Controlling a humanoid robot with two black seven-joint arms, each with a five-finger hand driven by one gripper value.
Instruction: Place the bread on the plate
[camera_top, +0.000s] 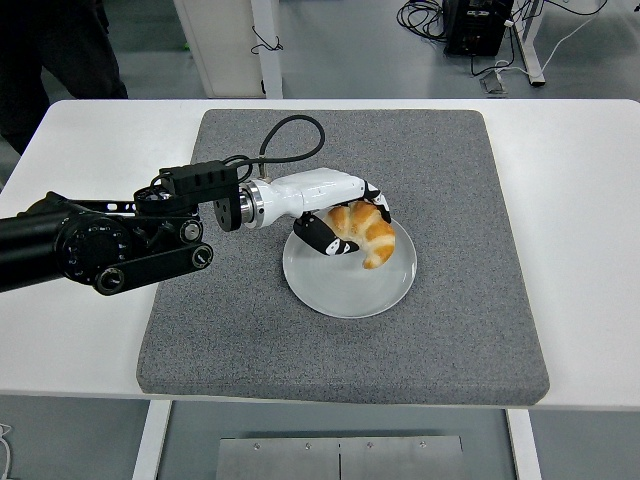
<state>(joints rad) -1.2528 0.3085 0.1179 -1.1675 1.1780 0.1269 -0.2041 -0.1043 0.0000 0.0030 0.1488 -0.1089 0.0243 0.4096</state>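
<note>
- One arm is at work: the black left arm reaches in from the left edge, and its white, black-tipped left hand (345, 225) is clamped around the golden-brown curved croissant (368, 232).
- The croissant sits over the far part of the round, pale grey plate (345, 285), gripped between the thumb below and the fingers (378, 203) curled over its far side; whether its lower tip already touches the plate I cannot tell.
- The plate lies near the middle of the grey felt mat (480, 300), which covers the white table (580, 200).
- The step in hand looks like the set-down, with most of the task done.
- To do it well, lower until the croissant bears on the plate, then spread thumb and fingers apart slowly so the pastry does not roll toward the rim.
- A nudge toward the plate's centre before letting go would leave more margin, since the bread hangs closer to the far edge.
- Lift the hand up and away afterwards, not sideways, to avoid dragging the croissant or shifting the plate.
</note>
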